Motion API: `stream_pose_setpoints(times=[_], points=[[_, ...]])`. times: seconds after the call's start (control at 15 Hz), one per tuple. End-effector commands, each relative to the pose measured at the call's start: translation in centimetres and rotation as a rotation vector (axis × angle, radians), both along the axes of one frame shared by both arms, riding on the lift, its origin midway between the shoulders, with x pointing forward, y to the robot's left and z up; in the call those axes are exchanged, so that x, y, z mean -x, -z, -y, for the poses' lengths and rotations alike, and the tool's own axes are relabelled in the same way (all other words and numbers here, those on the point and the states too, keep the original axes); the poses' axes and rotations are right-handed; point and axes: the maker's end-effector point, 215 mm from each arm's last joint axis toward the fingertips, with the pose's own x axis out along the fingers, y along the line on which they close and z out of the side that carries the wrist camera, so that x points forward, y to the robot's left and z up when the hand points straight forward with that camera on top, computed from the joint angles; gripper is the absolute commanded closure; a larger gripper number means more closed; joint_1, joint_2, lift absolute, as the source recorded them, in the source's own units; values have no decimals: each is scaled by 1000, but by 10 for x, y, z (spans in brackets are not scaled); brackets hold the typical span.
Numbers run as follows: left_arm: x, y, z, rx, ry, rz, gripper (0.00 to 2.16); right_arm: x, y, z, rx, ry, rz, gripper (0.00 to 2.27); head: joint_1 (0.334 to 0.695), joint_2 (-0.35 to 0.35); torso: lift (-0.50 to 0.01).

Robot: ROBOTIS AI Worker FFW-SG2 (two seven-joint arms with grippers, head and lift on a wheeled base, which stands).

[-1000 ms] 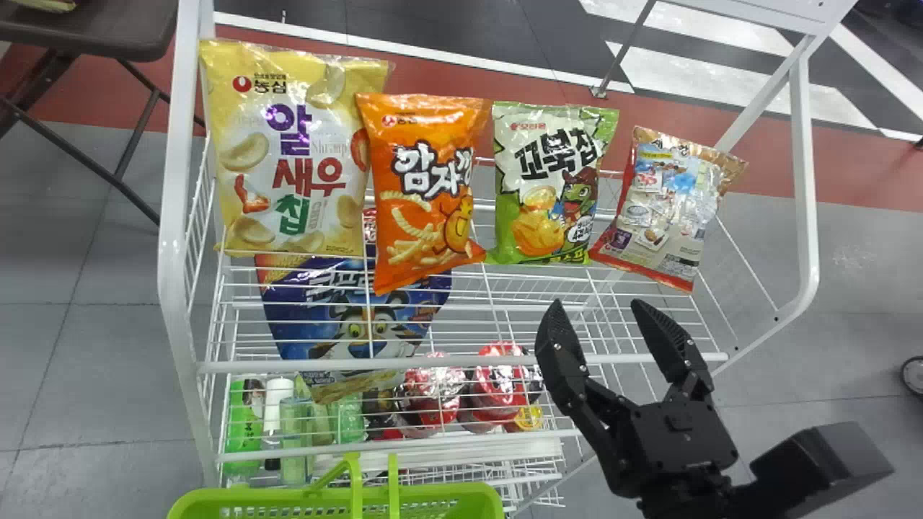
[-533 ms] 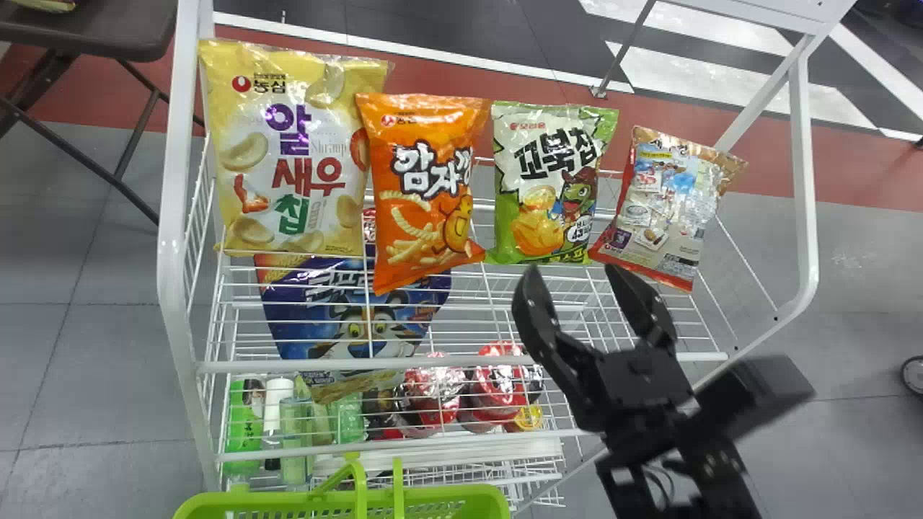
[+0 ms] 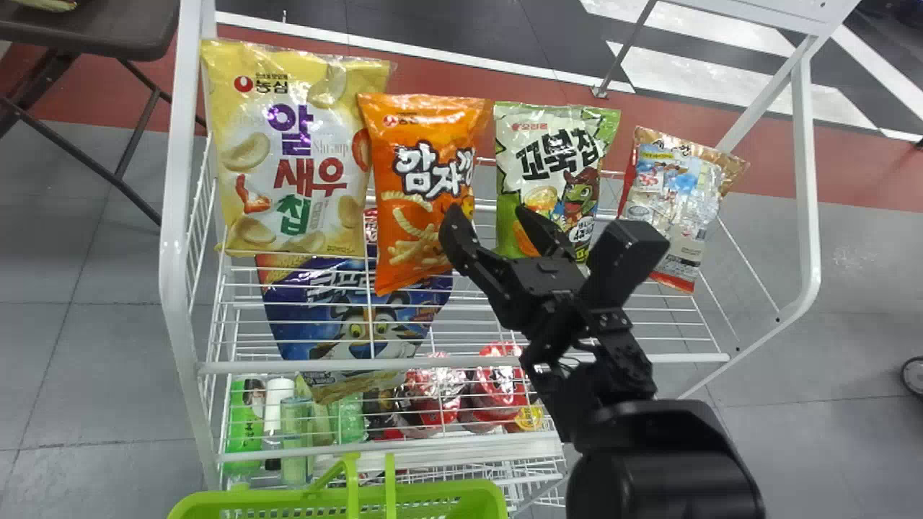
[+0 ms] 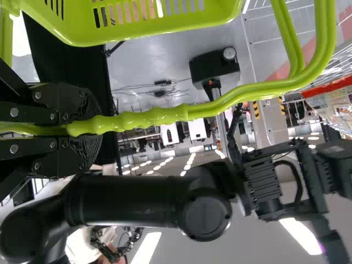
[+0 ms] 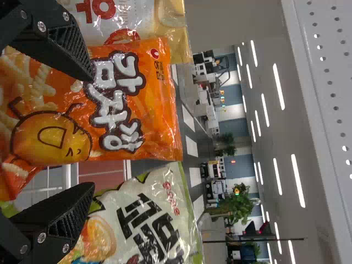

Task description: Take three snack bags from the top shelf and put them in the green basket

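Likely to grasp orange bag, lengthwise upright on top shelf; just ahead and slightly left of right gripper, with jaws spread; nearer than to left gripper, pinching handle of basket; to centre leftward, clearing green bag.

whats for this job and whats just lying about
For the job:
yellow bag, orange bag, green-and-white bag, red-edged bag on the top shelf: any three
green basket

Just lying about:
blue bag lower down
red packs and bottles
dark table
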Motion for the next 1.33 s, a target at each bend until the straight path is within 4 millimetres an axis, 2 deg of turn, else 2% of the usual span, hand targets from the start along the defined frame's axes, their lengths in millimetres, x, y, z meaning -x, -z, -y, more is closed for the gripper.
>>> stream_pose_setpoints(times=[0.0, 0.13, 0.33, 0.4, 0.47, 0.53, 0.6, 0.67, 0.73, 0.93, 1.13, 1.27], points=[[-2, -1, -4, 6, -6, -1, 1224, -16, 5, -8, -8, -30, -11, 147, 695, -350, -44], [-3, -1, -6, 12, -9, -6, 1224, -29, 10, -15, -16, -59, -38, 147, 695, -350, -44], [-4, -1, -6, 14, -11, -5, 1224, -44, 33, -24, -5, -93, -141, 151, 695, -350, -44], [-4, -1, -6, 15, -11, -5, 1224, -48, 41, -28, -17, -123, -170, 235, 695, -350, -44], [-5, -1, -6, 15, -14, -2, 1224, -50, 49, -34, -50, -184, -217, 637, 695, -350, -44], [-5, -1, -6, 15, -14, -2, 1224, -49, 55, -38, -71, -220, -244, 1413, 695, -350, -44], [-5, -1, -6, 14, -14, -2, 1224, -48, 57, -39, -69, -223, -252, 2007, 695, -350, -44], [-5, -1, -6, 13, -15, -2, 1224, -43, 59, -38, -63, -222, -252, 2152, 695, -350, -44], [-5, -1, -6, 12, -15, -2, 1224, -37, 59, -37, -50, -217, -249, 2192, 695, -350, -44], [-7, -1, -4, 10, -14, 3, 1224, -22, 41, -21, -23, -177, -202, 2233, 695, -350, -44], [-7, -1, -4, 12, -14, 3, 1224, 13, 17, -8, -5, -158, -149, 2233, 695, -350, -44], [-7, -1, -3, 12, -14, 2, 1224, 41, -6, 0, -11, -155, -91, 2236, 695, -350, -44]])
